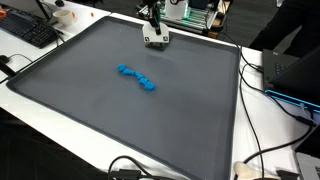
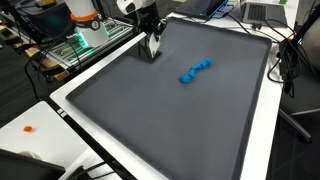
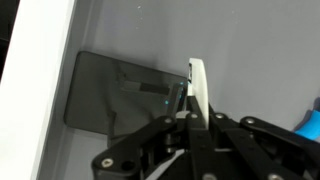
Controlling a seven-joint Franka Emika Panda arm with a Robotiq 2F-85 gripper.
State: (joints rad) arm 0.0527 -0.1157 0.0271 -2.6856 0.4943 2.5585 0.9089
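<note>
Item: blue knobbly piece [image 1: 137, 78], a short, slightly curved string of lumps. We record it lying flat near the middle of the grey mat [image 1: 90, 115], touching nothing else. It appears in both exterior views [image 2: 195, 70], and only as a sliver at the right edge of the wrist view [image 3: 311, 124]. Gripper [image 1: 154, 41]: we find it well apart from the blue piece, low over the far edge strip of the mat, pointing down [image 2: 152, 52]. In the wrist view [image 3: 197, 95] its fingers are drawn together at the centre, a thin white plate held between them. Dark rectangle [image 3: 115, 95]: on the mat just beside the fingertips in the wrist view; we cannot tell whether it is a flat patch or a shadow. Mat: fills most of the white table [image 1: 60, 135], with a raised dark rim. Surroundings: black keyboard [image 1: 30, 30] beyond one mat corner; black cables [image 1: 268, 150] trailing over the table beside the mat; a rack with green lights [image 2: 80, 42] behind the arm; a small orange bit [image 2: 28, 128] on the table off the mat; a laptop [image 2: 262, 12] at the far side.
</note>
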